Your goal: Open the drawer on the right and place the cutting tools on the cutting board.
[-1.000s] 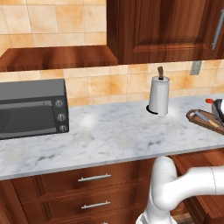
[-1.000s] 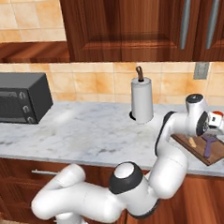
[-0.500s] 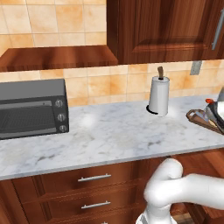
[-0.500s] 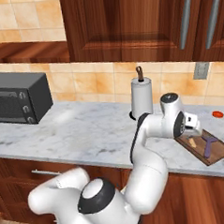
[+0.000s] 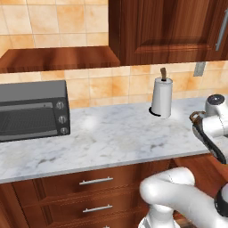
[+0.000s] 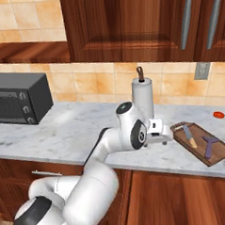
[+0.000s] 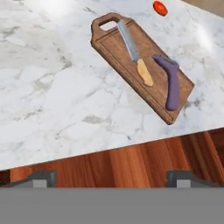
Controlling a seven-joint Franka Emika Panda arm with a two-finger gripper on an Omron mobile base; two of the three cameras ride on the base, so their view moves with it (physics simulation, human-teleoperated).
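Observation:
The cutting board (image 7: 131, 57), dark brown with a loop handle, lies on the marble counter near its front edge. On it lie both cutting tools: a grey-bladed knife with a tan handle (image 7: 133, 52) and a dark purple one (image 7: 171, 83). In the right base view the cutting board (image 6: 219, 154) carries the knife (image 6: 189, 135) and the purple tool (image 6: 208, 146). My gripper (image 6: 165, 135) hangs left of the board, open and holding nothing; its fingertips (image 7: 41, 177) stand wide apart. Reddish-brown drawer wood (image 7: 131, 162) shows below the counter edge; I cannot tell whether the drawer is open.
A white paper-towel roll (image 6: 142, 96) stands behind my hand near the wall. A small red thing (image 6: 219, 114) lies beyond the board. A black oven (image 5: 31, 109) sits at the counter's left. Closed drawers with metal handles (image 5: 95, 181) run below.
My arm has swung left, carrying the gripper from above the board to a spot left of it. The jaws have widened slightly. Both tools stay on the board.

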